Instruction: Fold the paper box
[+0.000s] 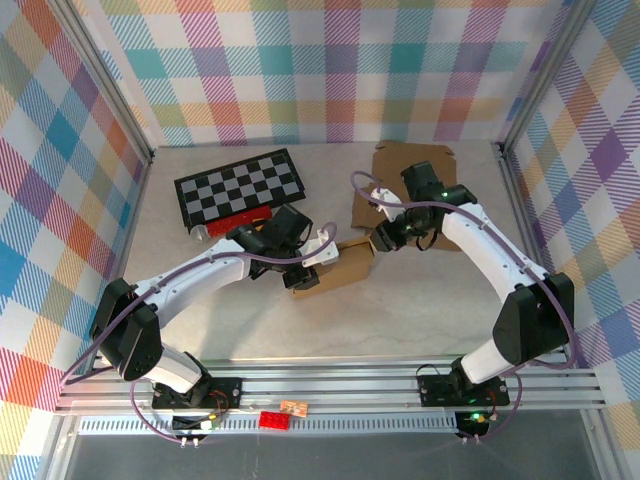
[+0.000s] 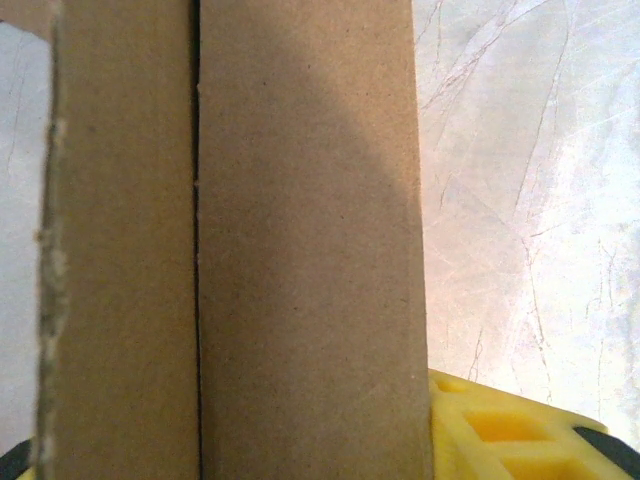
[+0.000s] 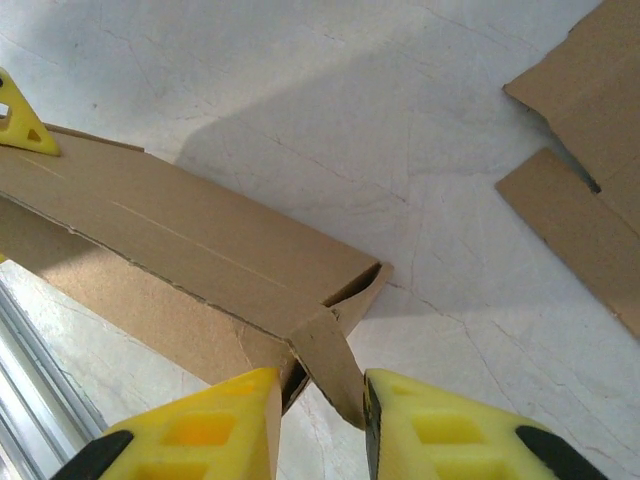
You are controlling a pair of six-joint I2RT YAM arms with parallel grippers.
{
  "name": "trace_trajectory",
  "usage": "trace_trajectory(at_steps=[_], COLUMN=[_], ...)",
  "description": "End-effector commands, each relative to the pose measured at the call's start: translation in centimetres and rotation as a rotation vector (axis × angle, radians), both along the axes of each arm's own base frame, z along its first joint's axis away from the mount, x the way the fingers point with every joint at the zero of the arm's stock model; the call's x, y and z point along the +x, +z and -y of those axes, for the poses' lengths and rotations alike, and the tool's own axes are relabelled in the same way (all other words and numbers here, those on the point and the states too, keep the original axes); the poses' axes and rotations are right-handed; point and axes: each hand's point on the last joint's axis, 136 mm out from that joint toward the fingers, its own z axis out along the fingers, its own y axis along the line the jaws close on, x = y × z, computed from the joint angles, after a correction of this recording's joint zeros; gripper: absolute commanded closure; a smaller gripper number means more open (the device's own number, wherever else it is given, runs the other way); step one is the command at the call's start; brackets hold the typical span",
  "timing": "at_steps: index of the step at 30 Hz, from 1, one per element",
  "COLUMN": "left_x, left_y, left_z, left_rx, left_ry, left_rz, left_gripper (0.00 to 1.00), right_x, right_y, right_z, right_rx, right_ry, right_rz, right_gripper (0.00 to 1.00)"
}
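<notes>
The paper box lies as a long brown cardboard sleeve at mid-table. My left gripper clamps its left part across the width. In the left wrist view the box runs between the jaws and presses against the right yellow finger. My right gripper is at the box's right end. There the box has a small end flap sticking out between my right gripper's fingers. The flap touches the right finger, with a gap to the left one.
A flat cardboard sheet lies at the back right, also in the right wrist view as a sheet. A checkerboard with a red piece at its front edge sits back left. An aluminium rail borders the near edge.
</notes>
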Motion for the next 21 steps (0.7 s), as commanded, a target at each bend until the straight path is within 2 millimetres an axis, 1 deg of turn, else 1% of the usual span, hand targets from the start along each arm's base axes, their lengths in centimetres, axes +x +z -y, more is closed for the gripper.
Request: trace_trajectory(at_steps=[1,6,9,13,17,21], left_x=[0.31,0.41,0.44,0.48,0.62,0.81], left_y=[0.75,0.75,0.81,0.76,0.91,0.97], left_z=[0.10,0.12,0.14,0.20,0.25,0.30], left_rx=[-0.020,-0.021,-0.023,-0.025,-0.031,-0.036], left_ry=[-0.001,0.001,0.003,0.007,0.015,0.025], left_rz=[-0.007,-0.009,-0.009,-0.012,-0.011,-0.012], left_gripper=[0.54,0.54,0.54,0.54,0.54,0.54], right_x=[0.35,0.35,0.34,0.11,0.06,0.08], right_y=[0.74,0.48,0.62,0.66,0.57,0.49], right_z=[-0.58,-0.52,-0.53,-0.51,-0.28,-0.26], right_rx=[-0.001,-0.026,-0.033,-0.052,-0.078,-0.109], right_ry=[0.028,0.029,0.029,0.023,-0.017,-0.087], right_rz=[0.027,0.034,0.040,0.044,0.034,0.000], right_gripper=[0.75,0.80,0.85,0.89,0.99,1.00])
